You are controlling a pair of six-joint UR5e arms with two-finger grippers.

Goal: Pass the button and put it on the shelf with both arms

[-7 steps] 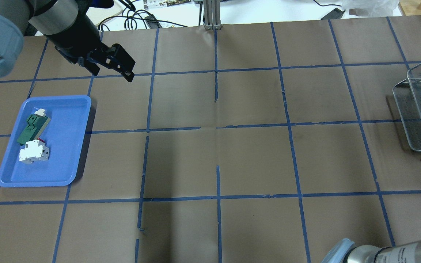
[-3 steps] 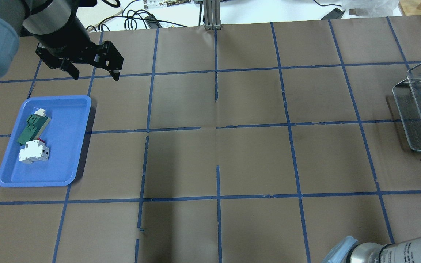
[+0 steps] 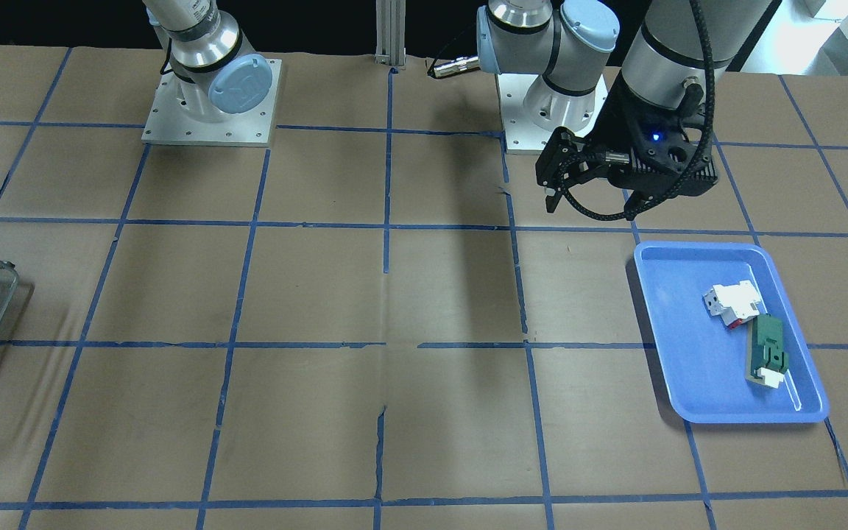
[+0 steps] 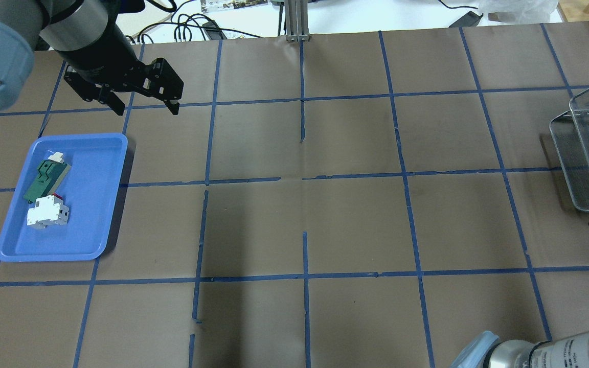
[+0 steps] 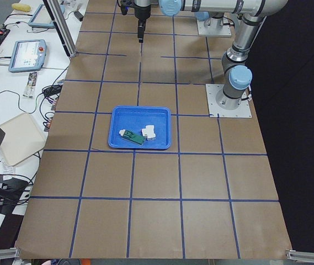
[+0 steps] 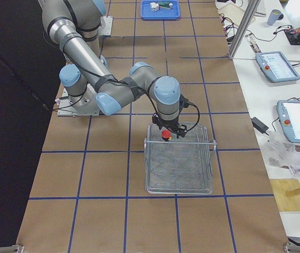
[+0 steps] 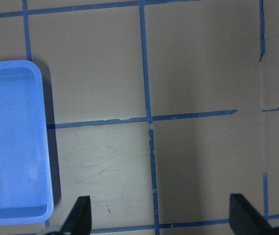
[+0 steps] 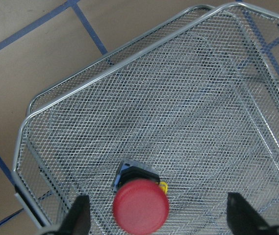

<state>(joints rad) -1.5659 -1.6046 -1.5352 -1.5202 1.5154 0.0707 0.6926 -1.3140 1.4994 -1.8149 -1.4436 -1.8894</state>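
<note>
Button (image 8: 140, 206) looks light and rigid, and its smooth red cap is likely slippery, so the black body is the better place to pinch. It appears to rest on the mesh shelf (image 8: 193, 98), at 6 o'clock in the right wrist view, between the right gripper's (image 8: 158, 215) spread fingers and untouched. The left gripper (image 4: 146, 108) hangs open and empty.

You get a wide passage over the table (image 4: 350, 225) between blue tray (image 4: 95, 204) and wire shelf (image 4: 566, 166). The shelf's raised rim stands near the button (image 8: 140, 205) on one side.
</note>
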